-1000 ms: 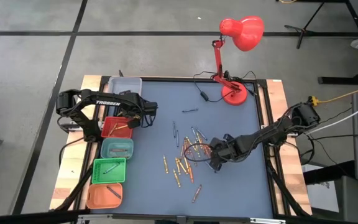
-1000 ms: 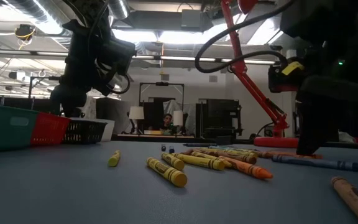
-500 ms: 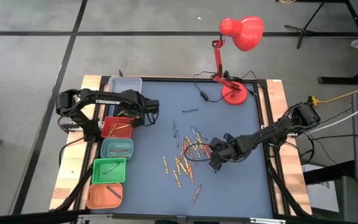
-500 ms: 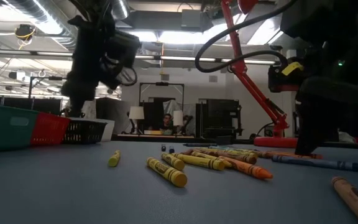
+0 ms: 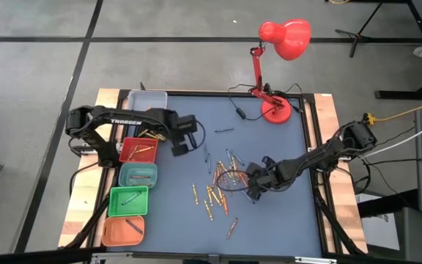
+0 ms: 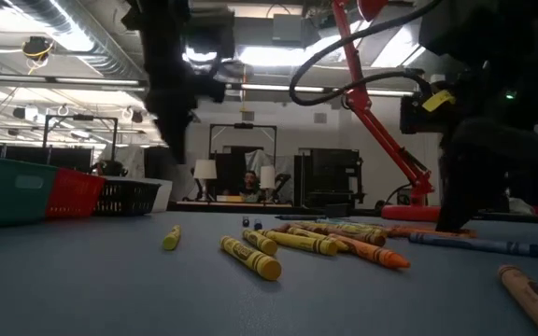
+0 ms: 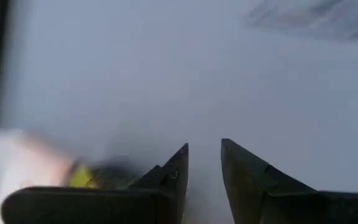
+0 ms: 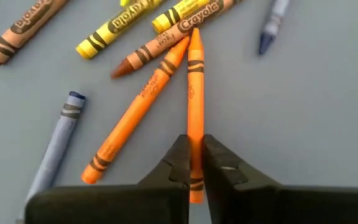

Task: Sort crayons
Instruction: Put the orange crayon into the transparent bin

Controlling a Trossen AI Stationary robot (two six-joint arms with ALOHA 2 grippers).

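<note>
Several crayons [image 5: 216,187] in orange, yellow, brown and blue lie loose on the blue table top near its middle; the low view shows the crayons [image 6: 292,241] lying flat. My right gripper [image 8: 195,158] stands at the right side of the pile, as the high view shows of my right gripper [image 5: 250,185], and is shut on an orange crayon [image 8: 194,93]. My left gripper [image 7: 204,148] hangs open and empty above bare table, just right of the red bin [image 5: 138,149]; in the high view my left gripper [image 5: 184,144] is well left of the pile. My right gripper pinches the orange crayon's two long sides near its flat end [image 8: 195,138] between its two fingers. The fingers slant down from the table's right side. The crayon points away from the gripper, its tip [image 8: 194,34] among other crayons; it seems to lie on the table.
Along the table's left edge stands a row of small bins: grey [image 5: 146,100], black, red, teal [image 5: 138,174], green [image 5: 129,200], orange [image 5: 123,230], some holding crayons. A red desk lamp [image 5: 275,110] with its cord stands at the far right. The near half of the table is mostly bare.
My left gripper has gone from above the black bin toward the table's right, rising and tipping to point more steeply down. My right arm has kept its place at the pile.
</note>
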